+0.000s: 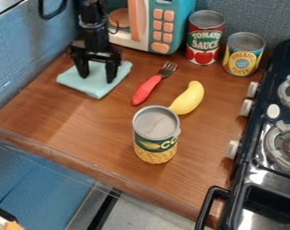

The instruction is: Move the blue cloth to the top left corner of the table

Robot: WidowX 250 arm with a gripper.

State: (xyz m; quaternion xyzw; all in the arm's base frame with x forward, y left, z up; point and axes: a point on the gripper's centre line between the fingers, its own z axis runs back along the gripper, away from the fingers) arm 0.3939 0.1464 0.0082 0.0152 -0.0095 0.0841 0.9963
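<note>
Black stove handle point(208, 203) at the near right; farther in, a corn can point(156, 143) stands upright on the wooden bench point(81, 126), with a toy banana point(189, 99) and a red-handled fork point(148, 88) beyond. The pale blue cloth point(94, 90) lies spread out toward the bench's far left, left of the fork. Above it hangs the pincer point(97, 79), its fingers well apart, nothing pinched between them; whether the tips touch the fabric, I can't tell. My guess is that placing is nearly done, so lift straight up without dragging it. If it must sit deeper in the corner, pinch a fold first.
</note>
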